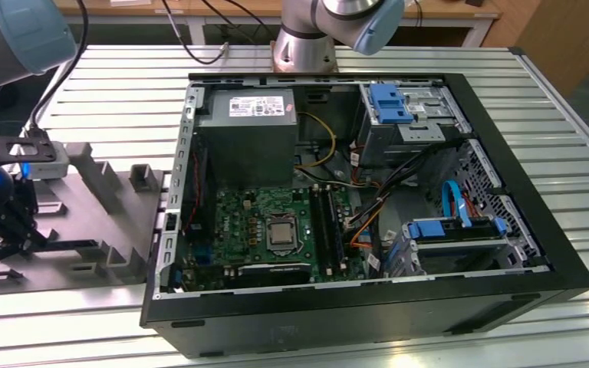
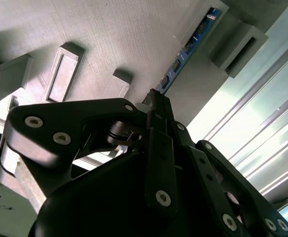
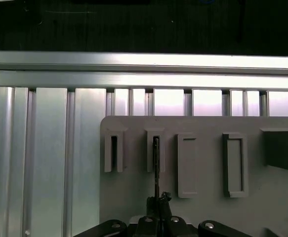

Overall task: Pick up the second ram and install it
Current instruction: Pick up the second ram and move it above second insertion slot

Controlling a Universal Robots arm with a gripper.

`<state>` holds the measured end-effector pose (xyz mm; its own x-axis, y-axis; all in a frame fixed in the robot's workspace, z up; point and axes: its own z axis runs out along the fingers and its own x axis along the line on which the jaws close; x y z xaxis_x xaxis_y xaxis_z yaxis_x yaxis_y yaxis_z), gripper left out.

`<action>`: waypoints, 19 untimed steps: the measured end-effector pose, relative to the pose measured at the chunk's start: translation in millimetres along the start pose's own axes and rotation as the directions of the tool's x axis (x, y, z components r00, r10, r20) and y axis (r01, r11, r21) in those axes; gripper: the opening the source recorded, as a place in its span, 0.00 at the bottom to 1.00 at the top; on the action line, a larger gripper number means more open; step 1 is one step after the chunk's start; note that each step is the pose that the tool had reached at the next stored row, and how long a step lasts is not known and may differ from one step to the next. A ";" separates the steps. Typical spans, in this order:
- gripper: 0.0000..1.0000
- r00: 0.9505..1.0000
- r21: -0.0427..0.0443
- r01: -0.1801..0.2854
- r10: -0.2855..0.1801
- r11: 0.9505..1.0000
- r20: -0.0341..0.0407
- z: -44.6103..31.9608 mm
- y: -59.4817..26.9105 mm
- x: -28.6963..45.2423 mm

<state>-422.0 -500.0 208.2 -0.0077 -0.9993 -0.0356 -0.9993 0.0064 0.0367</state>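
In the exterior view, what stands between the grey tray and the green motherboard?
The computer case's metal side wall, seen in the exterior view, stands between the grey tray and the motherboard.

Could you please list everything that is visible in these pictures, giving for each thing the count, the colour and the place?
table: one, silver slatted metal, under everything.
case: one, black, open, on the table at the exterior view's right.
motherboard: one, green, inside the case.
power supply: one, grey, inside the case, next to the motherboard.
brackets: two, blue, inside the case at the exterior view's right.
cables: several, yellow, orange, black and blue, inside the case.
tray: one, grey, on the table at the exterior view's left.
ram: one, dark, standing edge-on in a tray slot.
arm: one, silver and blue-grey, base on the table beyond the case.
claw: one, black, over the tray, shut on the ram's end.
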 end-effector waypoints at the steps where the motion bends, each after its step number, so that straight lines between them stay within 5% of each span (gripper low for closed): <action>1: 0.12 1.000 0.000 0.000 0.000 1.000 0.000 -0.3 0.0 0.0; 9: 0.12 1.000 0.000 0.000 0.000 1.000 0.000 -0.8 0.1 0.0; 19: 0.12 1.000 0.000 0.000 0.000 1.000 0.000 -11.8 0.5 -0.4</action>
<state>-422.1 -500.0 220.0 -0.0077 -0.9993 -0.0356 -0.9993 0.0064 0.0370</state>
